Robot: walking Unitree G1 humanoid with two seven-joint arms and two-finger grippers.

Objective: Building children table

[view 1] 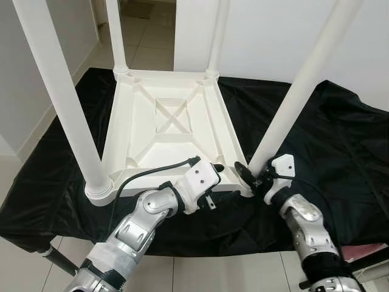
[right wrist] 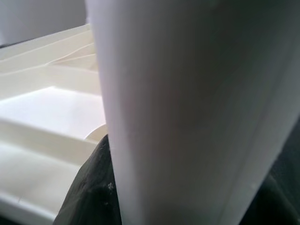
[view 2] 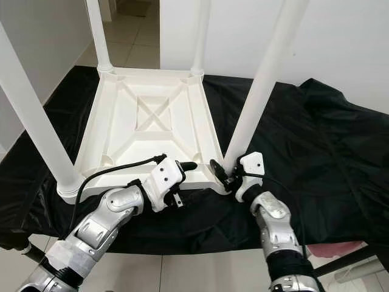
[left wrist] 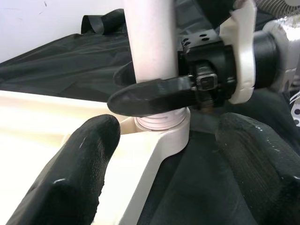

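The upturned white tabletop (view 1: pixel 164 131) lies on black cloth (view 1: pixel 340 146). The right gripper (view 1: pixel 250 176) clamps the near-right leg (view 1: pixel 292 100) at its threaded base. The left gripper (view 1: pixel 214 168), jaws wide, hovers beside the corner socket (left wrist: pixel 164 136). Advice: keep the leg vertical while twisting, so threads seat squarely.

No text, label, brand, number or sign can be read anywhere in these views. The white plastic table (view 1: pixel 167 131) and its legs are plain and unmarked, and so is the black cloth (view 1: pixel 340 146) under them. The grippers' white housings carry no readable marking.
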